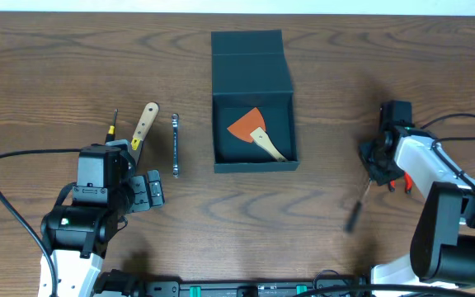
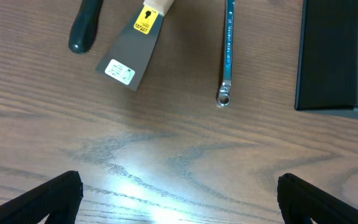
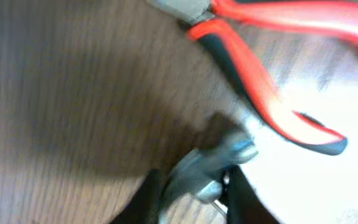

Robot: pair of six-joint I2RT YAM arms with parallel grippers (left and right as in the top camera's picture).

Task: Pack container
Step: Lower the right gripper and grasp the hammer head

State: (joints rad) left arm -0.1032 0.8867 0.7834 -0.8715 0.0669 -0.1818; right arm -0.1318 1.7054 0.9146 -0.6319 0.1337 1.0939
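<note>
The box (image 1: 252, 99) sits at the middle of the worktop (image 1: 48, 74), in the upper centre of the overhead view, with its lid flap folded back toward the top edge of the frame. Inside it lies a scraper (image 1: 256, 134) with an orange blade and a pale wooden handle, set at a slant. In the left wrist view, a corner of the box (image 2: 328, 62) fills the upper right.

Left of the box, a wrench (image 1: 176, 146) lies straight on the wood. Further left is a putty knife (image 1: 143, 128), and beside it a thin tool with a dark green handle (image 2: 82, 28).

The left hand (image 1: 148, 193) hovers in the lower left of the overhead view. Its fingers (image 2: 42, 199) are spread wide and hold nothing.

The right hand (image 1: 378, 161) is low over the worktop at the right, next to red-handled pliers (image 3: 266, 93). A dark-handled screwdriver (image 1: 355, 214) lies just below it. In the blurred right wrist view, the fingers (image 3: 148, 199) stand close on either side of a grey metal piece (image 3: 219, 158), possibly the screwdriver's shaft. I cannot tell whether they have clamped on it.
</note>
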